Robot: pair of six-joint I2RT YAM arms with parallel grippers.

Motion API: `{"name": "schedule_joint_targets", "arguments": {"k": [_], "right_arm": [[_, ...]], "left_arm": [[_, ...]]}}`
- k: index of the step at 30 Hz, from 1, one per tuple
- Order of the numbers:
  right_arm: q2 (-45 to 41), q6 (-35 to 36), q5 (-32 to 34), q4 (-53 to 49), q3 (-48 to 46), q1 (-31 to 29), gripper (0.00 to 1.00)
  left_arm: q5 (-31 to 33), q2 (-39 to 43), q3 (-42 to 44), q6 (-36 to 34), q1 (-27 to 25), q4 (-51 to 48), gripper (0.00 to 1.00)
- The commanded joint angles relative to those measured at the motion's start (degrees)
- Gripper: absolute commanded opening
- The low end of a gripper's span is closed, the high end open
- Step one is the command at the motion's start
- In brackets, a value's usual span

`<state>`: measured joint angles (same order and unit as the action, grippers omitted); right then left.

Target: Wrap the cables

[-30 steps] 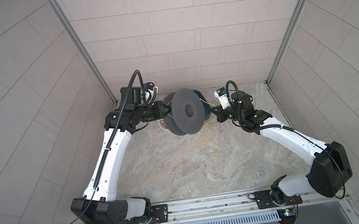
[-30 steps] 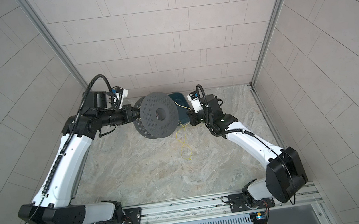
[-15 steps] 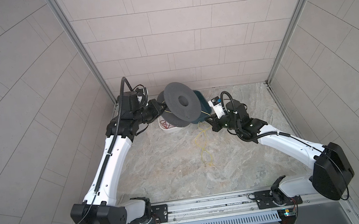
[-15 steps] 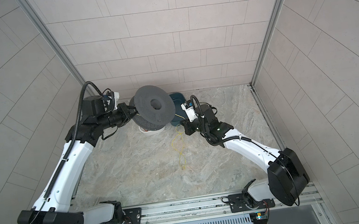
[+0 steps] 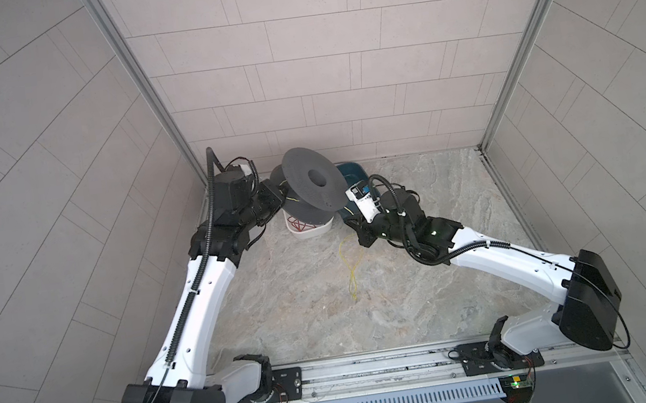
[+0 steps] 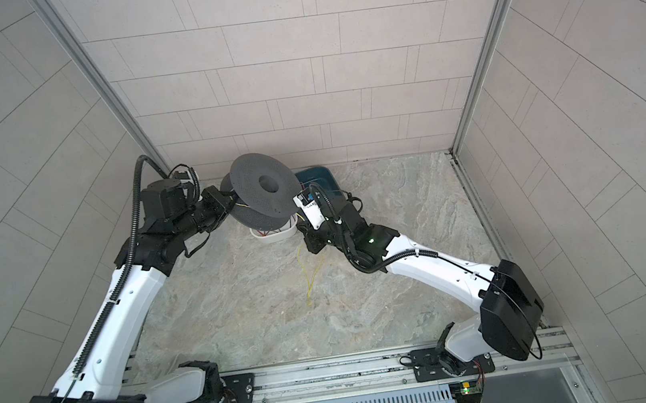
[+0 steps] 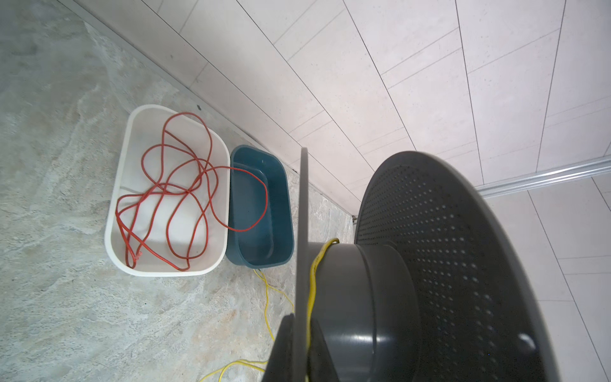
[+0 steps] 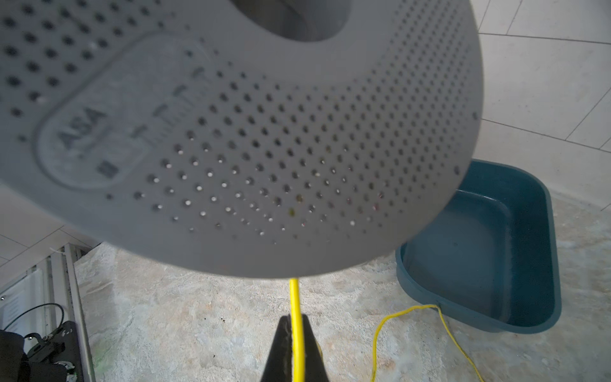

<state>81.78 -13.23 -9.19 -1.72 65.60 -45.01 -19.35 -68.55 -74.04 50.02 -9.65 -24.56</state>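
Top views both show you the spool (image 5: 303,190) lifted off the floor (image 5: 303,297) near the back wall, over the white bin (image 5: 312,234). It is tilted, with one flange face turned up. The left claw (image 5: 280,199) meets it from the left. The right claw (image 5: 354,227) sits just beside its lower right edge, in front of the blue bin (image 5: 351,169). From that claw the cable (image 5: 349,266) drops in a slack loop onto the floor toward the base, so the right arm is the nearer one to the loose length.

Left wrist: your left claw (image 7: 301,334) is clamped narrow on the rim of one flange. The cable (image 7: 312,284) crosses the hub (image 7: 357,291) right against that flange and runs down past a finger. You cannot tell whether it is pinched there too. A red wire (image 7: 188,191) lies tangled in the white bin, with one loop hanging over into the blue one.

Right wrist: your right claw (image 8: 296,334) is closed on the cable (image 8: 294,297), which rises straight from the fingertips and vanishes behind the flange (image 8: 264,148) above.

That is probably what the next move turns on. The spool lies directly ahead of the right claw, and the held strand seems to run across the hub's axis. Keep it square to that axis and between the flanges as you wind.
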Motion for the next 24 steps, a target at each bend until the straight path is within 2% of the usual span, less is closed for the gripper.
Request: {"name": "schedule_joint_targets", "arguments": {"k": [1, 8, 17, 22, 24], "right_arm": [[1.5, 3.1, 1.8, -4.7, 2.7, -2.8, 0.0], [7.2, 6.0, 2.4, -8.0, 11.8, -7.8, 0.0], [13.5, 7.1, 1.6, -11.1, 22.5, -10.2, 0.0], [14.0, 7.2, 3.1, -12.4, 22.6, -10.3, 0.0], [13.1, 7.2, 4.2, -12.2, 21.0, -10.3, 0.05]], "left_arm": [[8.9, 1.3, 0.5, 2.0, 0.3, 9.3, 0.0], [10.8, 0.9, 2.8, 1.6, -1.4, 10.6, 0.0], [15.8, 1.6, 4.3, -2.9, -5.4, 9.2, 0.0], [17.6, 1.8, 4.0, -5.6, -6.1, 7.5, 0.0], [18.0, 1.8, 2.9, -6.9, -6.1, 6.8, 0.0]]}}
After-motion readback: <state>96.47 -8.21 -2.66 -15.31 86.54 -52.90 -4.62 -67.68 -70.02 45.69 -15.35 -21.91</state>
